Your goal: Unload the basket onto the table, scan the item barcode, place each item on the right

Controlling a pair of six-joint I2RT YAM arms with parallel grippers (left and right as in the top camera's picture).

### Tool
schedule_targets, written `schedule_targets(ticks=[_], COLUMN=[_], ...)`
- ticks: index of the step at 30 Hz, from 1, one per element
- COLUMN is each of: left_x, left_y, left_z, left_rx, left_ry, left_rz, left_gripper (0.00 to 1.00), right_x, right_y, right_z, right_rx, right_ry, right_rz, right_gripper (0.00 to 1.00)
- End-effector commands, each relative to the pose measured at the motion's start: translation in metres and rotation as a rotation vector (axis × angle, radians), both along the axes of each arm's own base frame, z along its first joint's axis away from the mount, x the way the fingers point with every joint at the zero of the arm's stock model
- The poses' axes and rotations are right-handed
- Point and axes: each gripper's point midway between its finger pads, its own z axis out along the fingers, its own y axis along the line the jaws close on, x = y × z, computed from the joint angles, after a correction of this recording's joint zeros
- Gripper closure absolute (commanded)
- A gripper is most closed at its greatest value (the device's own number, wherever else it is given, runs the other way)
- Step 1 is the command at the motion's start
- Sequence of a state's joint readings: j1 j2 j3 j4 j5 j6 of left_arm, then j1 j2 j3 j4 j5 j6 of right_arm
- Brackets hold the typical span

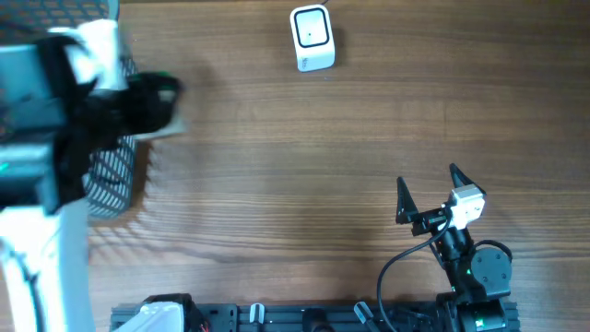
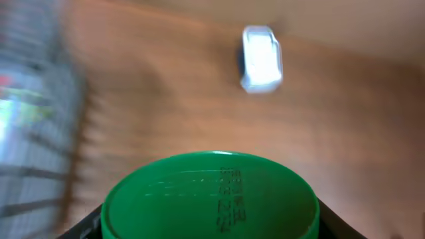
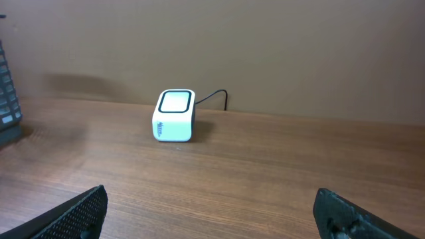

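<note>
Grasping green-lidded container (image 2: pixel 211 199) in left hand (image 1: pixel 164 97) beside wire basket (image 1: pixel 112 175); holding right hand (image 1: pixel 429 182) released, empty, facing white scanner (image 1: pixel 312 39).

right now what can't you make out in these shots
Barcode: the left wrist view shows only the held item's green lid; the body is cut off by the bottom edge.
Lid print: blurred, unreadable.
Basket contents: overhead, the left arm covers most of it; in the left wrist view it is blurred.
Scanner side print: too small in the right wrist view.
</note>
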State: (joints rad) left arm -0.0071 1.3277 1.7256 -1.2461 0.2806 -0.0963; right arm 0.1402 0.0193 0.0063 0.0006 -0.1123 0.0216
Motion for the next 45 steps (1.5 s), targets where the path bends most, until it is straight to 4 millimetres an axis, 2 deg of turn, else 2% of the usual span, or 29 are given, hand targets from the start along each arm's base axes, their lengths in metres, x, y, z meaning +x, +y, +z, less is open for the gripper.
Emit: schedule_targets(ticks=[1,3,5,6,9,11,13,14,16,19,21,23,24,26,28,30,32,33,35,38,40,43,45], left_x=[0.000,0.001,0.005,0.007,0.008,0.008,0.005,0.005,0.005,0.013,0.024,0.023,0.015,-0.003,-0.019,-0.027,-0.031,-0.033,-0.030,-0.020,-0.006,0.008,0.010], left_y=[-0.080,-0.121,-0.155,-0.190,-0.232,-0.249,-0.263,-0.265,-0.269,-0.268,-0.267,-0.269,-0.267,-0.262,-0.261,-0.262,-0.261,-0.261,-0.256,-0.242,-0.226,-0.201,-0.189], left_z=[-0.085,-0.145,-0.190,-0.229,-0.281,-0.311,-0.327,-0.328,-0.325,-0.304,-0.269,-0.247,-0.244,-0.253,-0.261,-0.264,-0.269,-0.274,-0.287,-0.305,-0.303,-0.295,-0.295], left_rx=[-0.091,-0.093,-0.094,-0.094,-0.046,0.030,0.079,0.094,0.115,0.118,0.127,0.107,0.116,0.154,0.185,0.198,0.210,0.217,0.254,0.355,0.440,0.536,0.574], left_ry=[0.245,0.359,0.403,0.424,0.426,0.402,0.373,0.362,0.336,0.290,0.208,0.172,0.185,0.253,0.302,0.321,0.343,0.352,0.363,0.357,0.311,0.269,0.281], left_rz=[-0.234,-0.306,-0.349,-0.394,-0.457,-0.474,-0.495,-0.496,-0.506,-0.489,-0.462,-0.466,-0.476,-0.493,-0.514,-0.527,-0.530,-0.531,-0.507,-0.455,-0.394,-0.327,-0.302], left_gripper=[0.60,0.60,0.60,0.60,0.59,0.59,0.57,0.44,0.00,0.00,0.00,0.00,0.00,0.00,0.11,0.31,0.37,0.37,0.37,0.44,0.57,0.56,0.52], right_x=[-0.001,-0.001,-0.001,-0.001,-0.001,-0.001,-0.001,-0.001,-0.001,-0.001,-0.001,-0.001,-0.001,-0.001,-0.001,-0.001,-0.001,-0.001,-0.001,-0.001,-0.001,-0.001,-0.001], right_y=[0.001,0.001,0.001,0.001,0.001,0.001,0.001,0.001,0.001,0.001,0.001,0.001,0.001,0.001,0.001,0.001,0.001,0.001,0.001,0.001,0.001,0.001,0.001], right_z=[0.002,0.002,0.002,0.002,0.002,0.002,0.002,0.002,0.002,0.002,0.002,0.002,0.002,0.002,0.002,0.002,0.002,0.002,0.002,0.002,0.002,0.002,0.002], right_rx=[0.006,0.006,0.006,0.006,0.006,0.006,0.006,0.006,0.006,0.006,0.006,0.006,0.006,0.006,0.006,0.006,0.006,0.006,0.006,0.006,0.006,0.007,0.006], right_ry=[-0.009,-0.009,-0.009,-0.009,-0.009,-0.009,-0.009,-0.009,-0.009,-0.009,-0.009,-0.009,-0.009,-0.009,-0.009,-0.009,-0.009,-0.009,-0.009,-0.009,-0.009,-0.009,-0.009], right_rz=[0.009,0.009,0.009,0.009,0.009,0.009,0.009,0.009,0.009,0.009,0.009,0.009,0.009,0.009,0.009,0.009,0.009,0.009,0.009,0.009,0.009,0.009,0.009], right_gripper=[0.00,0.00,0.00,0.00,0.00,0.00,0.00,0.00,0.00,0.00,0.00,0.00,0.00,0.00,0.00,0.00,0.00,0.00,0.00,0.00,0.00,0.00,0.00])
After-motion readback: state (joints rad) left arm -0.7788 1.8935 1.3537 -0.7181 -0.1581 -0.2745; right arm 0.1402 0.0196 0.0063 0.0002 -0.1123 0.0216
